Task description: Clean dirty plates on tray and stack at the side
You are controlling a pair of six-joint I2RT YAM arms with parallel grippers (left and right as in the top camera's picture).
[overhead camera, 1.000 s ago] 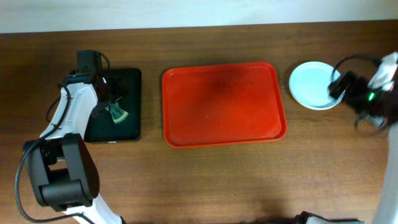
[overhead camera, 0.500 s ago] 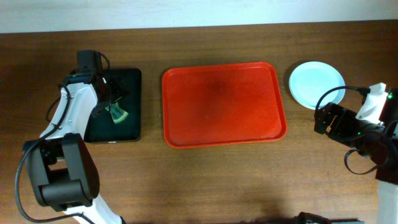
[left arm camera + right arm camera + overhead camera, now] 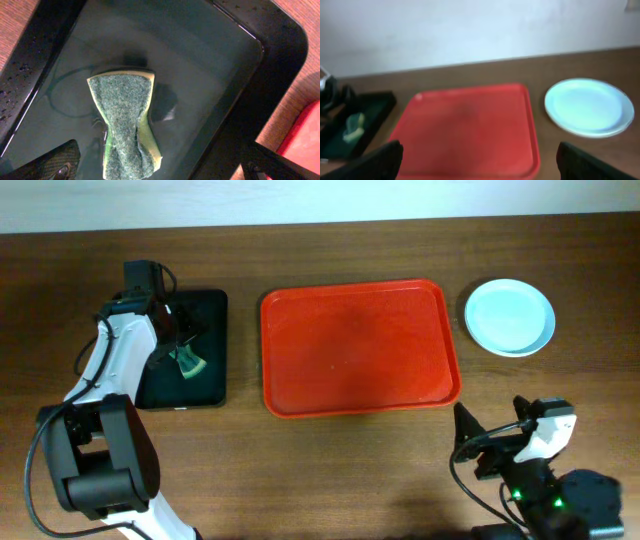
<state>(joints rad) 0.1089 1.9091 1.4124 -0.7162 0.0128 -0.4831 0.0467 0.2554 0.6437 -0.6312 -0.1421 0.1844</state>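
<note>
Left fingers (image 3: 55,162), right fingers (image 3: 376,159) — wide, empty

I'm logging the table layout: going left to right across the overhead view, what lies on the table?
Black tray with the sponge in it → red tray → pale blue plate. The arms overlap these in the order, so they are left out.

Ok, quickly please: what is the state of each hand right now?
Left hand: open, holding nothing; the green hourglass-shaped sponge lies below it in the black plastic tray.
Right hand: open, holding nothing.
</note>
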